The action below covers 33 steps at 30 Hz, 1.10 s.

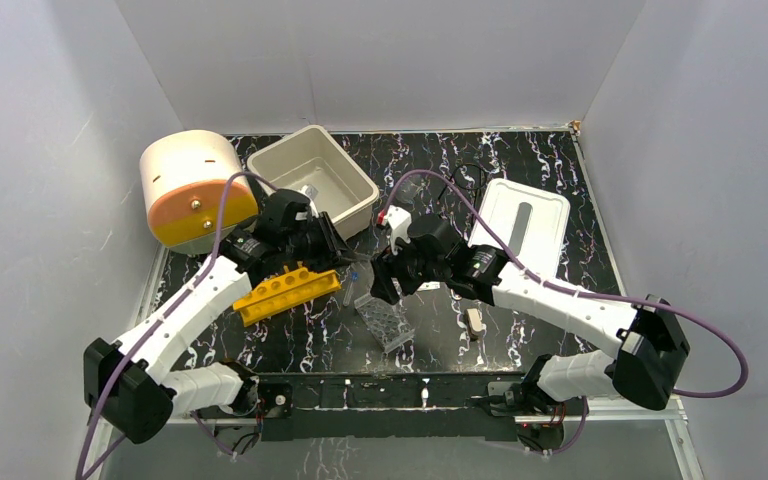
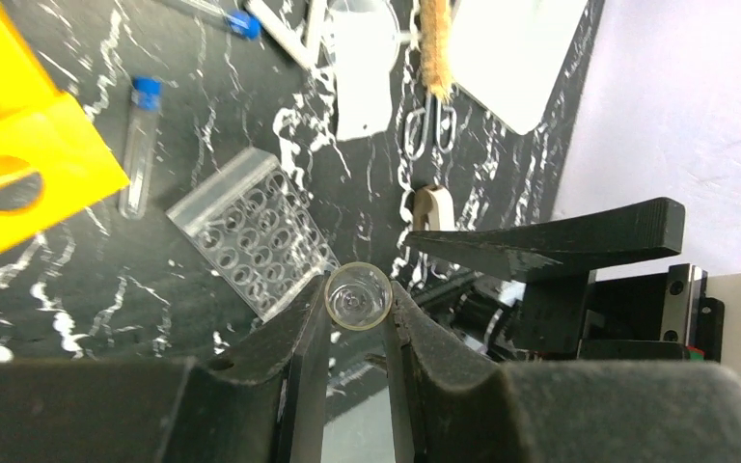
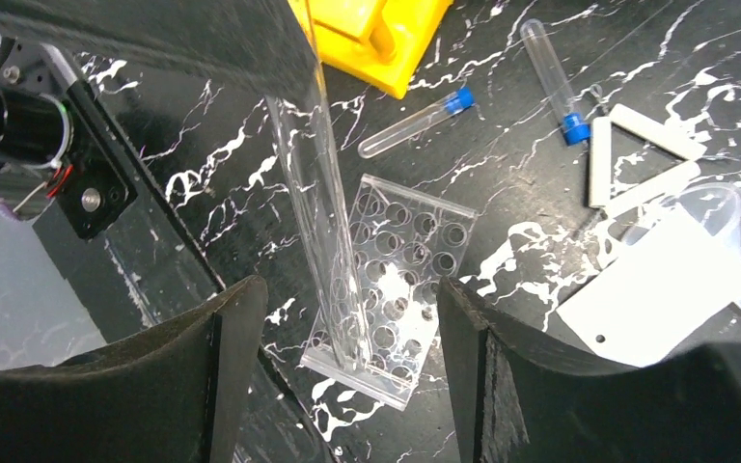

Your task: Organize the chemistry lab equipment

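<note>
My left gripper (image 2: 358, 299) is shut on a clear open test tube (image 2: 358, 296), seen end-on between the fingertips. In the right wrist view the same tube (image 3: 323, 222) hangs upright over the clear well tray (image 3: 396, 280). My right gripper (image 3: 347, 289) is open, with the tube standing between its jaws and neither jaw touching it. The yellow tube rack (image 1: 287, 292) lies just left of the grippers. Two blue-capped tubes (image 3: 415, 123) and the white triangle (image 3: 637, 154) lie on the table. A wooden clamp (image 1: 475, 322) lies under the right arm.
The beige tub (image 1: 312, 175) stands at the back, its white slotted lid (image 1: 522, 225) to the right. A round cream and yellow device (image 1: 195, 190) sits at the back left. A white card (image 3: 656, 289) lies by the triangle. White walls enclose the table.
</note>
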Motion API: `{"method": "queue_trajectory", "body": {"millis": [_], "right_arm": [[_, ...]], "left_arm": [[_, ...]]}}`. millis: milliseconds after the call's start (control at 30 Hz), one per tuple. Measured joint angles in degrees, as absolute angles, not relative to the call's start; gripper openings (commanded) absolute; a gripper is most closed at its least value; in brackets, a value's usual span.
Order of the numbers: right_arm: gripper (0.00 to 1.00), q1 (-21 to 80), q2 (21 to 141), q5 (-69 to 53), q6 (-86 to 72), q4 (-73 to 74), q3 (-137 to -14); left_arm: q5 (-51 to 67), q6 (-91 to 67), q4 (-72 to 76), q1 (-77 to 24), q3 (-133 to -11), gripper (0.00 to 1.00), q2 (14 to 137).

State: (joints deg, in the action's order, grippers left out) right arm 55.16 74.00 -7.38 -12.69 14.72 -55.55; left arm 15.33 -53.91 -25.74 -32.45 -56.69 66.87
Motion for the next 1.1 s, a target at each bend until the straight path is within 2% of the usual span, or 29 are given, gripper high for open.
{"method": "queue_trajectory", "body": {"millis": [367, 600, 1100], "right_arm": [[0.74, 55.2, 70.7, -1.9, -15.3, 16.5, -56.9], [0.73, 55.1, 70.5, -1.1, -16.3, 16.5, -56.9], [0.73, 53.2, 73.6, 1.1, -16.1, 16.4, -56.3]], "left_arm": [[-3.8, -41.1, -39.1, -32.4, -68.9, 0.10, 63.3], [-14.3, -31.9, -41.7, -32.4, -72.8, 0.10, 61.6], [-17.5, -20.5, -38.4, -32.4, -68.8, 0.12, 60.7]]}}
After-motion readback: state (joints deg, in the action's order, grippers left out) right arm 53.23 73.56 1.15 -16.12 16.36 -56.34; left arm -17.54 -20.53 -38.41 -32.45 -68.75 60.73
